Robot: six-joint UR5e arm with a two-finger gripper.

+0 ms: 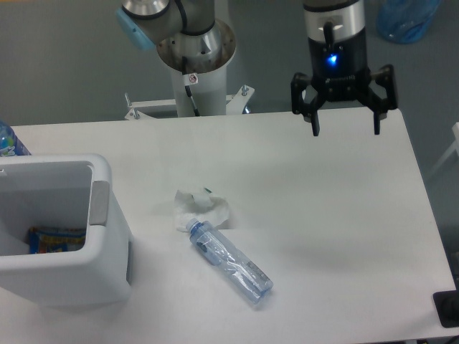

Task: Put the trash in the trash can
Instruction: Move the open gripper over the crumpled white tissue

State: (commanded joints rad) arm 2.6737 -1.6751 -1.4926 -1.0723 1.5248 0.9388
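Hanging above the table's [344, 215] far edge, gripper [346, 130]: fingers spread wide, grasping nothing. Paper wad [199, 206] and bottle [231, 263]: mid-table, well apart from gripper, wad apparently touching the bottle's cap end, bottle lying on its side. Bin [100, 236]: left edge, upright, holding a colourful wrapper [55, 239].

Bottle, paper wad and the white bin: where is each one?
Bottle [231, 259], fixed camera view, middle of its clear body.
Paper wad [199, 206], fixed camera view, centre of the crumple.
White bin [100, 197], fixed camera view, right-hand rim.
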